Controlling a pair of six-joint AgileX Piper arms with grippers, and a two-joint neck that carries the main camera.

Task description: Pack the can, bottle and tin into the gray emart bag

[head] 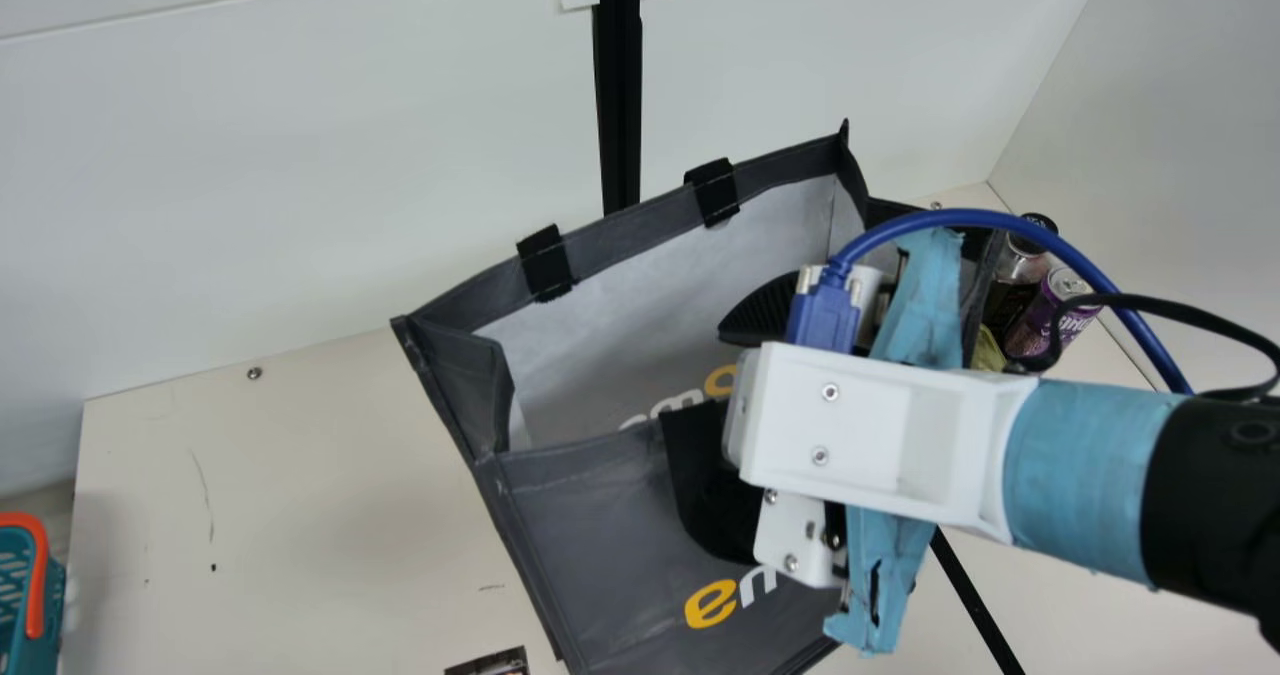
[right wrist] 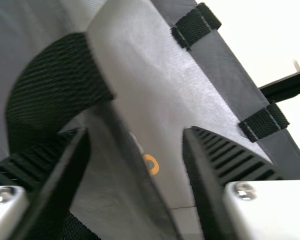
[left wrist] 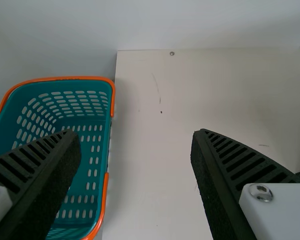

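The gray emart bag (head: 610, 545) stands with its mouth open. Over its mouth at the right is my right gripper (head: 728, 395), one ribbed finger inside. In the right wrist view, the right gripper (right wrist: 136, 165) has its fingers wide apart, with the bag's front rim (right wrist: 135, 160) running loosely between them and a black handle (right wrist: 55, 90) beside one finger. Beyond the bag's right side are a dark-capped bottle (head: 1018, 267), a purple can (head: 1048, 313) and a partly hidden yellowish item (head: 988, 351), perhaps the tin. My left gripper (left wrist: 136, 135) is open with nothing between its fingers.
A teal basket with orange handles (left wrist: 97, 165) is at the table's left edge, also partly seen as a basket (head: 18, 595) in the main view. A dark printed item (head: 490, 663) lies before the bag. A black post (head: 620, 105) rises behind it.
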